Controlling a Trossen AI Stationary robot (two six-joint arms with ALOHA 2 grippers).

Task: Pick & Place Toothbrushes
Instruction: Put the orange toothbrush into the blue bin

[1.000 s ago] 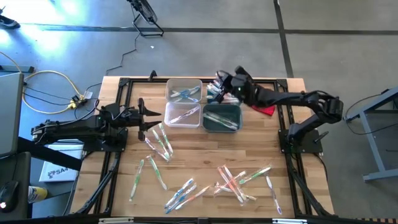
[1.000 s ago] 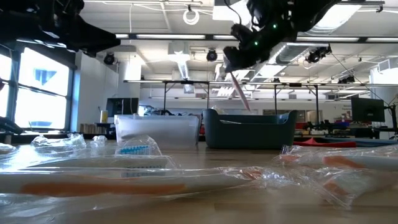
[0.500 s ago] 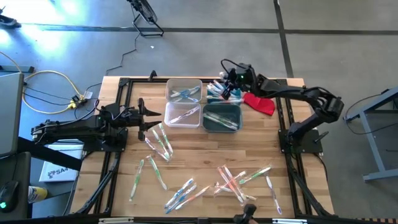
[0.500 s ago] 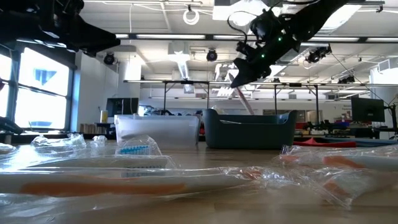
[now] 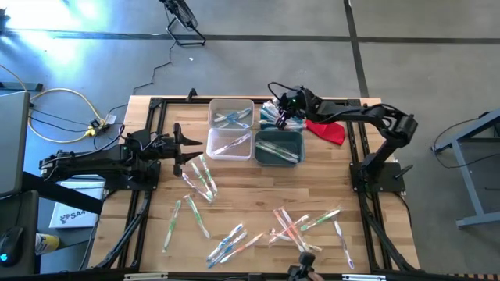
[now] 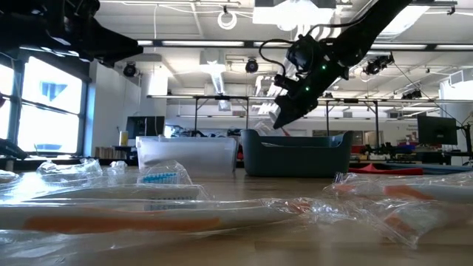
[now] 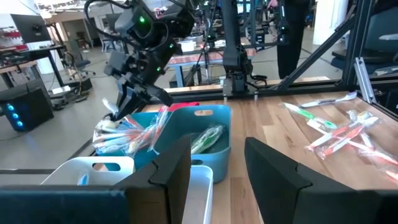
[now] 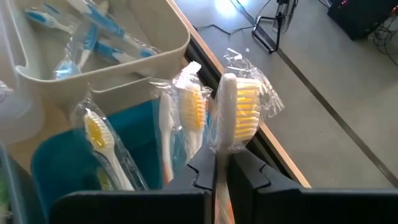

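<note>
Leftward, left gripper [image 5: 190,144] hovering over the table beside the clear bins [image 5: 230,143], fingers spread, holding nothing — loose toothbrushes [image 5: 201,176] lying scattered across the wood nearby. Rightward, right gripper [image 5: 278,105] hanging over the far teal bin [image 7: 205,118], fingers pinching a wrapped yellow-bristled toothbrush [image 8: 236,116] — red cloth [image 5: 326,130] lying just beside.

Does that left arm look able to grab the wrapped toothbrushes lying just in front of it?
Probably yes. The left gripper hangs open right beside the cluster of green wrapped toothbrushes on the wooden table, and nothing lies between them.
</note>
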